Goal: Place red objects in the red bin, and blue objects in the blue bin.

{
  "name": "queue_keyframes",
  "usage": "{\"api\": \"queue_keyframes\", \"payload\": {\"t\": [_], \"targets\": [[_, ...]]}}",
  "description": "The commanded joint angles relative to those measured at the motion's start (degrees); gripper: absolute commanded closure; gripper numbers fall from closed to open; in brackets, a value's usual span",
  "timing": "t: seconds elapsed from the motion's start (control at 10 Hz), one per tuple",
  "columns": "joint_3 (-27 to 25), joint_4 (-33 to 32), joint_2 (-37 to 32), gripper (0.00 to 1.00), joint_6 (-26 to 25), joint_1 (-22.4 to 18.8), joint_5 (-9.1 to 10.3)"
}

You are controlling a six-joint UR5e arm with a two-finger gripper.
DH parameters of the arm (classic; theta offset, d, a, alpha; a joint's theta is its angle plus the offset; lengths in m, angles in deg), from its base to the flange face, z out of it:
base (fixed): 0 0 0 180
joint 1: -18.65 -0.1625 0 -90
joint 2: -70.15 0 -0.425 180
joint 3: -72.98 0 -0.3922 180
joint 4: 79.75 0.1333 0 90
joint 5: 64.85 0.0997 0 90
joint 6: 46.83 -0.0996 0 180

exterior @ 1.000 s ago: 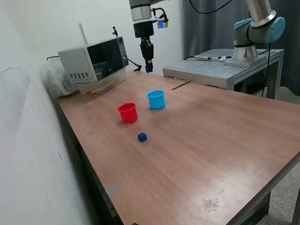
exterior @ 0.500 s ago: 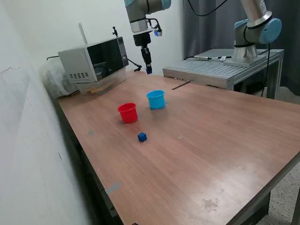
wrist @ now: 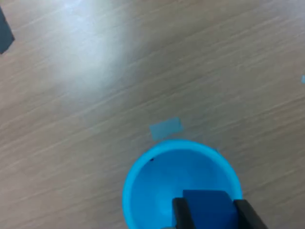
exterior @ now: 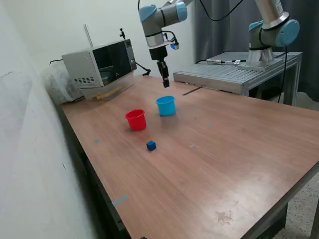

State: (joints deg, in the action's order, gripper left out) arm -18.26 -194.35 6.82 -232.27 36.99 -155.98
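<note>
Small dark blue cube (wrist: 208,206) is sitting clamped between the two black fingers (wrist: 181,213) of the gripper (exterior: 165,83), hanging in the air above the light blue tapered plastic cup (exterior: 166,105), whose open mouth (wrist: 162,179) is showing beneath the cube in the wrist view. Second dark blue cube (exterior: 151,145) is lying loose on the brown wooden table (exterior: 224,154), near the small red plastic cup with rolled rim (exterior: 135,120). Red cup is standing just beside the blue cup, on the exterior view's left. A grey microwave-like box (exterior: 99,62) is sitting at the table's far edge.
</note>
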Motion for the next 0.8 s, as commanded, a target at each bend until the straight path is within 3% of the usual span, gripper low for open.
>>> {"api": "queue_keyframes", "payload": {"t": [0.0,0.3,0.4,0.7], "targets": [[-0.4,-2.6,1.1,1.00,0.1,-0.1,-0.01],[-0.1,-3.0,2.8,1.00,0.7,-0.2,-0.10],[-0.1,-2.7,3.0,0.00,1.7,-0.2,-0.10],[-0.2,-2.7,3.0,0.00,2.0,-0.2,-0.10]]}}
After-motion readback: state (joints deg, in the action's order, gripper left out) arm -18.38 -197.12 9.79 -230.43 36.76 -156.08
